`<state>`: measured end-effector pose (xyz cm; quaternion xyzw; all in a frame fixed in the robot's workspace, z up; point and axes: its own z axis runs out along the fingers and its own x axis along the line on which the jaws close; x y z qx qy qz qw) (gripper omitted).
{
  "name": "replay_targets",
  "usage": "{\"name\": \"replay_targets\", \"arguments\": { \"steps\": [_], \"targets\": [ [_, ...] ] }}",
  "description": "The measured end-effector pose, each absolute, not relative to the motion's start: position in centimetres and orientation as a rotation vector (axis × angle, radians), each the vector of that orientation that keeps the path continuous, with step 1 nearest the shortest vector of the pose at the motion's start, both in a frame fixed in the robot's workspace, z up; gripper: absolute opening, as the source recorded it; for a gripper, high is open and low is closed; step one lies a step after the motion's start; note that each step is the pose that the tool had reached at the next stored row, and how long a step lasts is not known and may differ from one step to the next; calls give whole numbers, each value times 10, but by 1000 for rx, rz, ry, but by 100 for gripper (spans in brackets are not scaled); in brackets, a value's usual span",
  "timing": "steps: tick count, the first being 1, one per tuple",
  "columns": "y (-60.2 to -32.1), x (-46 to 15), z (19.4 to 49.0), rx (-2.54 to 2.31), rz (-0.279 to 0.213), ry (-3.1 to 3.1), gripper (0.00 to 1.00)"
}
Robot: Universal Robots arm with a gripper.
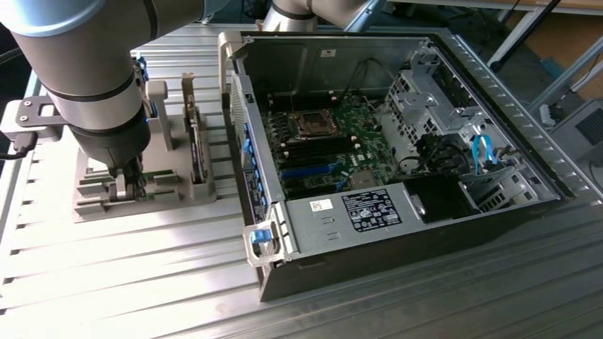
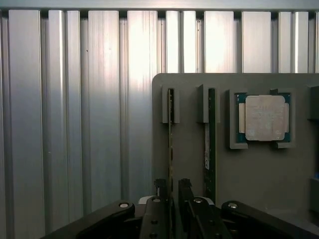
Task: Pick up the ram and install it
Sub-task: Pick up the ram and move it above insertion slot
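Note:
The ram (image 2: 171,134) is a thin green stick standing on edge in a slot of the grey holder (image 2: 259,169). A second ram stick (image 2: 211,139) stands in the neighbouring slot. My gripper (image 2: 172,188) is open, with one fingertip on each side of the first stick's near end and a small gap showing. In the exterior view the gripper (image 1: 129,189) reaches down into the holder (image 1: 179,194) at that view's left. The open computer case (image 1: 396,141) lies to the right, its motherboard (image 1: 325,152) facing up.
A square silver processor (image 2: 264,118) sits in a pocket of the holder beside the sticks. A dark expansion card (image 1: 195,152) stands upright in the holder. The ribbed aluminium table (image 1: 132,268) stretches around the holder and case. A metal drive cage (image 1: 419,106) fills part of the case.

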<state>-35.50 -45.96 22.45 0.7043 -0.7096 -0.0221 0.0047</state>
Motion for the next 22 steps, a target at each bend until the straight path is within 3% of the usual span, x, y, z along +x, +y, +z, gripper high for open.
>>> {"name": "replay_targets", "arguments": {
  "steps": [7,8,22],
  "targets": [
    [-460,-355,225,2206,-69,-2223,25],
    [-460,-355,225,2206,-69,-2223,31],
    [-460,-355,218,2206,-69,-2223,31]
  ]
}}
